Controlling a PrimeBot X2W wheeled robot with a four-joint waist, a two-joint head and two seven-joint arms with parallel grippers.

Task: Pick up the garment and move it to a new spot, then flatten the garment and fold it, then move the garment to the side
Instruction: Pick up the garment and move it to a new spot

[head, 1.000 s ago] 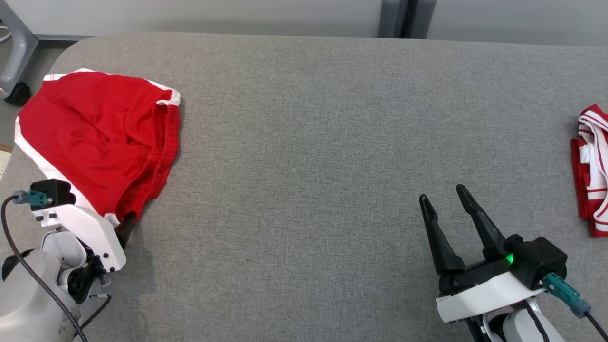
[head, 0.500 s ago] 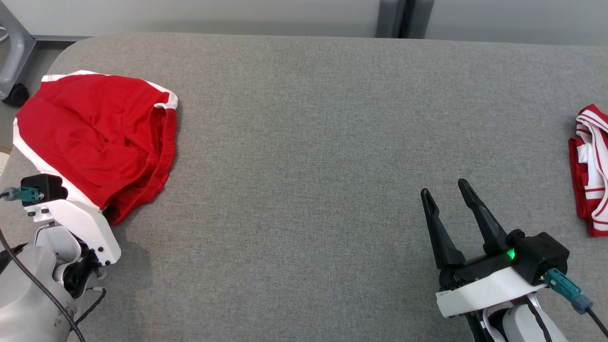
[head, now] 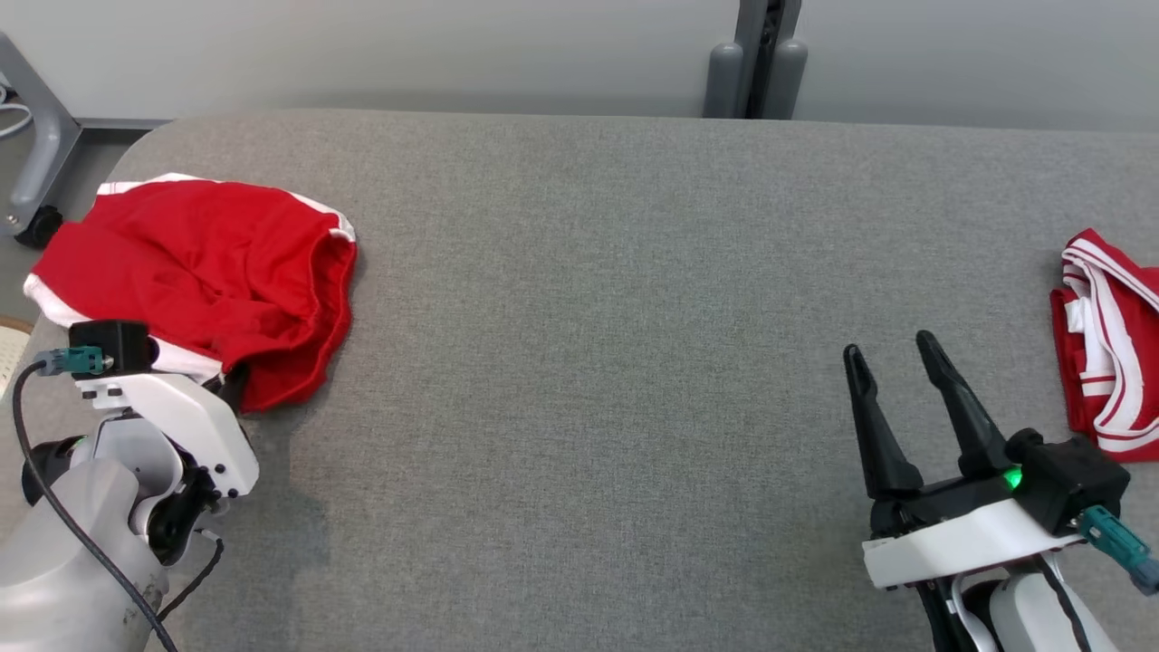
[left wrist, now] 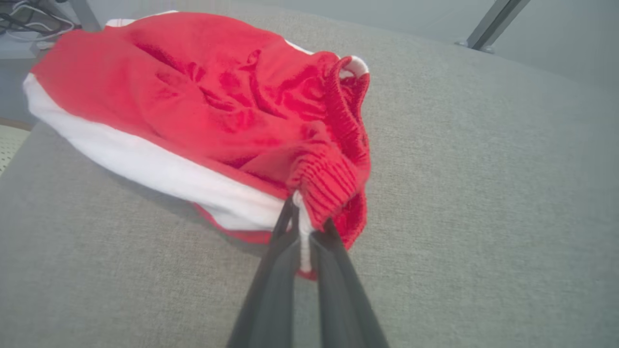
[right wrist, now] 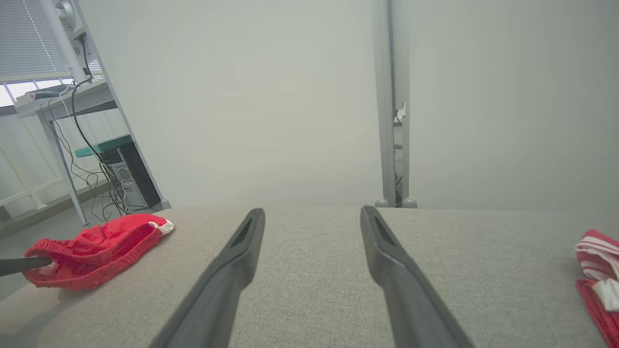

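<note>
While the left gripper [left wrist: 302, 217] has its two long dark fingers pressed together, it grips the near corner of the red knit shorts with white side trim [left wrist: 193, 96]. In the left wrist view, a fold of ribbed red waistband and a strip of white edging sit pinched between the fingertips. That pinched corner looks raised a little off the surface, with shadow under it. The remaining fabric lies bunched and wrinkled on the grey fabric-covered table [head: 589, 317].

Head view: shorts [head: 199, 263] at the table's far-left end, close to the rounded corner. The waistband opening faces the table's middle, and the white trim runs along the left and far edges. The left gripper [head: 234, 385] meets the garment at its nearest edge, the fingertips mostly hidden by the white wrist housing.

Right gripper [head: 892, 349]: fingers spread wide, nothing between them, over bare table at the lower right and well apart from the shorts. The right wrist view confirms this, with both fingers [right wrist: 242, 251] parted and only grey cloth between them. The shorts [right wrist: 96, 244] show at the left of that view, with one of the left arm's dark fingers [right wrist: 17, 265] reaching into the near hem.

Also on the table: a folded red garment with white striped trim [head: 1109, 353] at the far-right edge, near the right gripper but not touching it. Whether it hangs over the table edge cannot be told.

Background: a grey vertical post [head: 751, 63] behind the table against a pale wall, and a grey wheeled frame leg [head: 36, 154] off the left corner.
</note>
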